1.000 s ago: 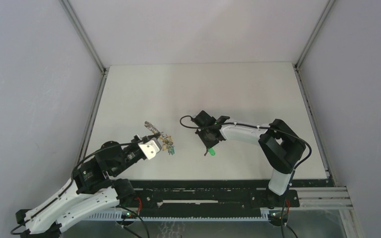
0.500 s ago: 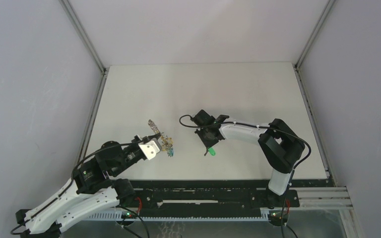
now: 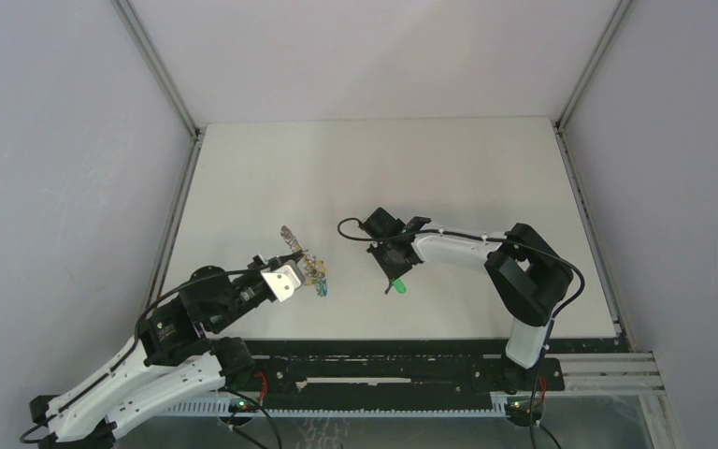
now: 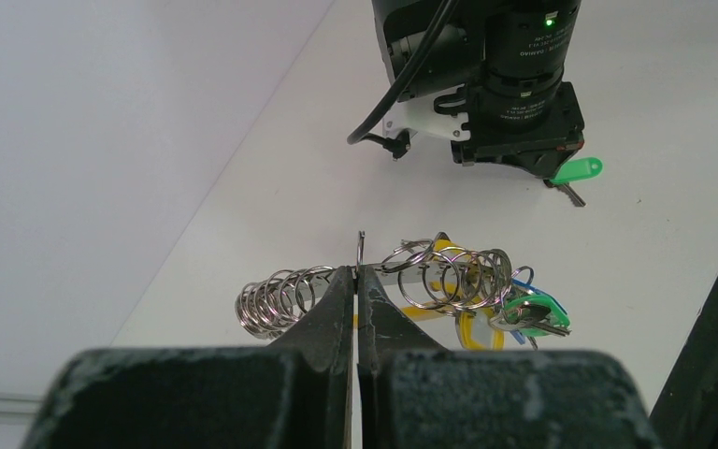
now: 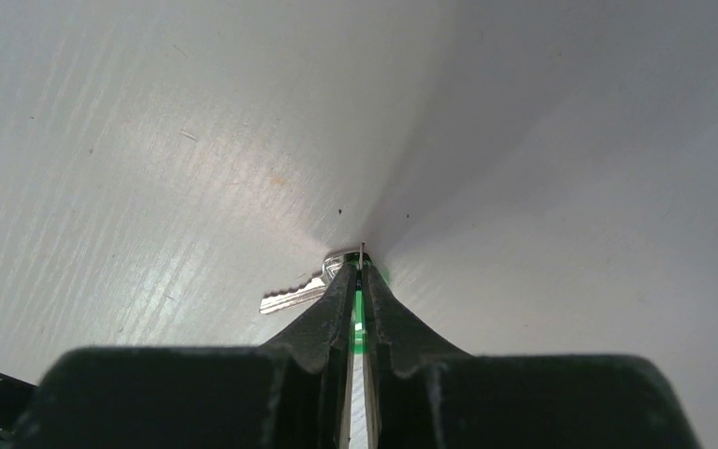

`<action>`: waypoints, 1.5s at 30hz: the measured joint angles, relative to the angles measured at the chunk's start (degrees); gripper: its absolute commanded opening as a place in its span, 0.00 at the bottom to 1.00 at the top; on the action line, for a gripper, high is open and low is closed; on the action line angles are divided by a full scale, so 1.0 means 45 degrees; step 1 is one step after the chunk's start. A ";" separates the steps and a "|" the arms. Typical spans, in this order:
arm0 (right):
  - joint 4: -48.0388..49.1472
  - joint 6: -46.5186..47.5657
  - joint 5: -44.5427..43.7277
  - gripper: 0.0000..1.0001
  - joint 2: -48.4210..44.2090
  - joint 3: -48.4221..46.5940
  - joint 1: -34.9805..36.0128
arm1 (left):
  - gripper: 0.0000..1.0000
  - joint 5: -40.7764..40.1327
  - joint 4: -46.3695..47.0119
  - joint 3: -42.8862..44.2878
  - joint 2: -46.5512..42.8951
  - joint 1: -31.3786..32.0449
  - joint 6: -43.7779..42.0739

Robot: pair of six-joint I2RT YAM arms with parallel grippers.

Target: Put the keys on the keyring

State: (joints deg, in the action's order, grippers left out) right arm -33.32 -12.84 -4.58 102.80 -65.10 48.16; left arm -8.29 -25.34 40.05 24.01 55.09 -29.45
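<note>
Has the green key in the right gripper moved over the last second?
No. Seen from above, the green key keeps the same spot against the near edge of the table, pinched in the right gripper.

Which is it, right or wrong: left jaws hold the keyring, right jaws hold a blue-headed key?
Wrong on the colour: the key in the right jaws is green-headed, as the left wrist view shows. The left jaws do hold the keyring.
</note>
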 measured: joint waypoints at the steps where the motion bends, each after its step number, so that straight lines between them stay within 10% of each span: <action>1: 0.0000 0.0000 0.0005 0.05 0.0024 0.0000 0.0000 | 0.00 0.0005 -0.0005 0.0000 0.0000 0.0000 0.0000; 26: 0.0053 0.0753 -0.0296 0.00 -0.0282 -0.0058 0.0223 | 0.00 0.0491 0.0000 0.0000 0.0010 -0.0005 0.0000; 45: 0.2103 0.4886 0.1627 0.00 -0.7966 0.1588 0.0699 | 0.00 0.2599 -0.0248 0.0262 0.1744 -0.0029 -0.0267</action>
State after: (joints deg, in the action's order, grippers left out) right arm -23.86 9.15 2.74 66.96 -57.95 51.31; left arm 3.40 -26.46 41.23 31.86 54.96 -30.65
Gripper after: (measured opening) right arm 0.003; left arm 0.008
